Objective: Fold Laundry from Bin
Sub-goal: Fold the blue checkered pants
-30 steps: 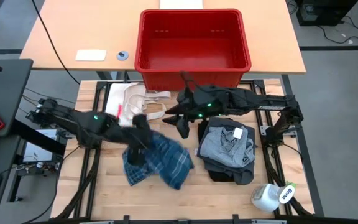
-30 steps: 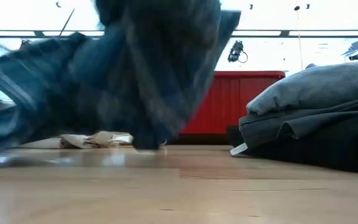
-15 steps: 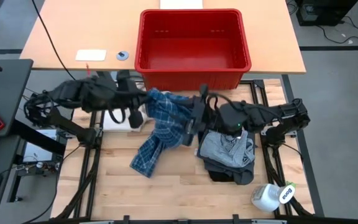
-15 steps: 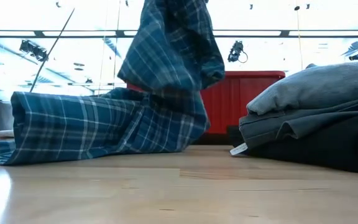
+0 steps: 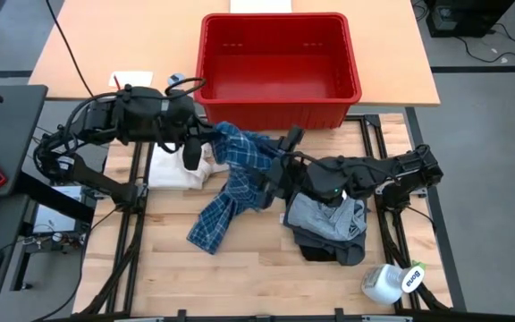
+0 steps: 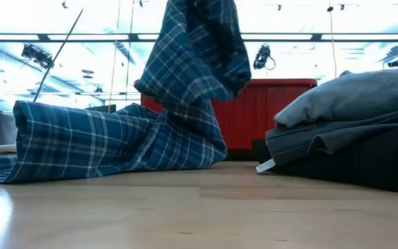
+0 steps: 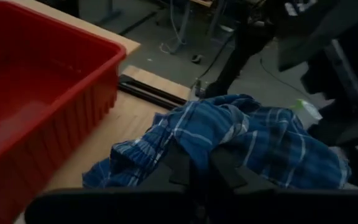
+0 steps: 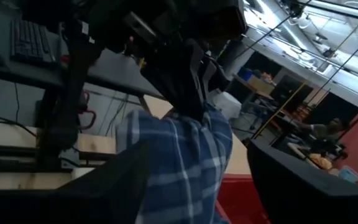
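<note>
Blue-and-white plaid shirt (image 5: pixel 240 174): cotton-look weave, soft, crumpled; one end lifted near the front wall of the red bin (image 5: pixel 280 100), the rest trailing down onto the wooden bench (image 5: pixel 240 277) toward its near edge. In the low view it hangs from above and pools in loose folds on the bench.

Step in hand, by judgement: shirt is out of the bin and being spread for folding.

Left hand (image 7: pixel 194 171): closed tight on a bunched edge of the shirt, held up beside the bin.
Right hand (image 8: pixel 191 180): fingers spread wide around the plaid cloth, not pinching it; held high above the bench, up by the left hand.

Folded stack (image 5: pixel 329 219): grey garment on a darker one, at the right of the bench.
Bin: appears empty.

Next move, by judgement: the right hand needs a firm hold on a second edge or corner, then both draw the cloth flat.
</note>
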{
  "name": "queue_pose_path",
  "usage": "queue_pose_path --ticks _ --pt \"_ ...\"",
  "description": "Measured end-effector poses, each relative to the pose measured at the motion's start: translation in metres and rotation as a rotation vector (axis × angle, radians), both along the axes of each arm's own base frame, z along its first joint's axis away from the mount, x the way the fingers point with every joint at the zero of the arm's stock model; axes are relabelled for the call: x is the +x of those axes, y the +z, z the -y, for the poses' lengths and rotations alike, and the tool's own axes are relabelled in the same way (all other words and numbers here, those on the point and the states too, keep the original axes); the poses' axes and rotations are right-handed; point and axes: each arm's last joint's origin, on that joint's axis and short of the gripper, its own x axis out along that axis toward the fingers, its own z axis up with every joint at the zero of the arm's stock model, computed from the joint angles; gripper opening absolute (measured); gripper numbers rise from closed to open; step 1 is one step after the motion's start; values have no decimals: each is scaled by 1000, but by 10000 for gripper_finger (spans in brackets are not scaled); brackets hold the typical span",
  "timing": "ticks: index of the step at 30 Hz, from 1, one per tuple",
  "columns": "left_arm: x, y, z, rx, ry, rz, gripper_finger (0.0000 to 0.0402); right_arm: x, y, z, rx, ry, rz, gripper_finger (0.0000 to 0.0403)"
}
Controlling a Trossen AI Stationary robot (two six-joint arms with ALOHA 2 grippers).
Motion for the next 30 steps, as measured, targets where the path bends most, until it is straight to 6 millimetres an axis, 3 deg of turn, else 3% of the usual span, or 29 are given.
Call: queue_pose_path --ticks 8,22,25,30 --pt "0 2 -11 -55 24 37 23 3 -6 2 -70 -10 -76 326" --pt "-1 4 -19 -113 45 69 23 6 1 5 -240 62 -109 316" --pt "-1 4 -19 -142 49 74 23 9 2 8 -294 4 -125 315" --pt "0 5 -18 -193 54 95 23 21 -13 15 -346 -22 -222 313"
